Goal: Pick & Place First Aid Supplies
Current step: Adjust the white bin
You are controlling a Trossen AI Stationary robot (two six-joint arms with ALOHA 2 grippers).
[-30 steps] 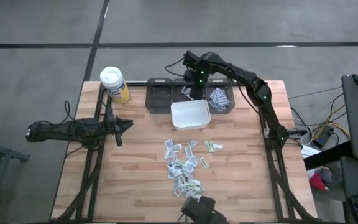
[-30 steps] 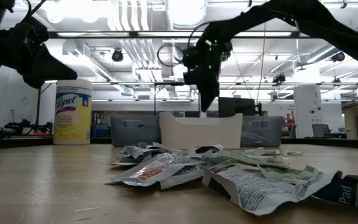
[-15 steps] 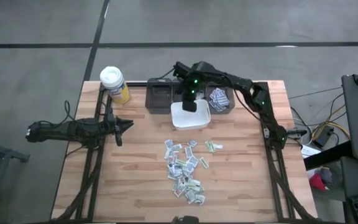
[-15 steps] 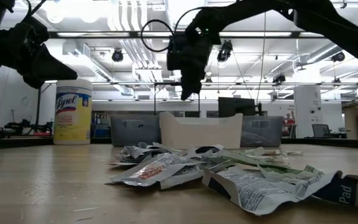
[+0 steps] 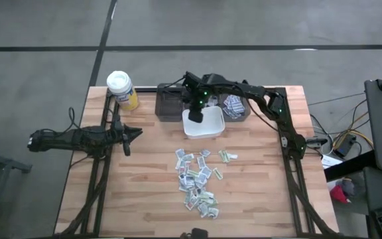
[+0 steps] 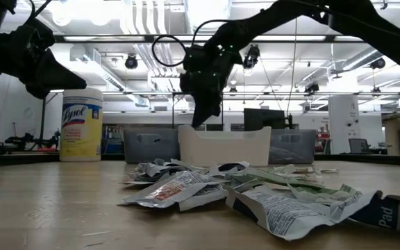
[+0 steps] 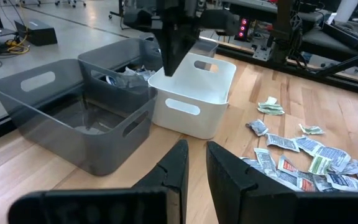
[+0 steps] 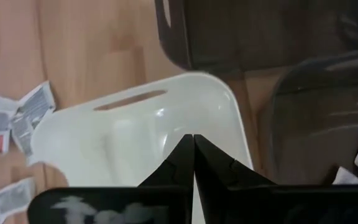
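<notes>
Wooden table (image 5: pixel 144 186) carries four bins at its far side: three grey bins (image 5: pixel 170 106) in a row, with a white bin (image 5: pixel 212 126) in front of the middle one. Packets (image 5: pixel 197 176) lie heaped mid-table, well apart from the bins; a few more sit in the right-hand grey bin. Right gripper (image 5: pixel 194 118) hangs above the white bin, fingers pressed together, nothing between them. Left gripper (image 5: pixel 132 133) waits at the table's left, fingers narrowly parted, empty. Risk: descending onto the heap with shut fingers would only scatter packets. Overlapping packets could come up two at once. Yellow bottle (image 5: pixel 121 89) stands clear.
</notes>
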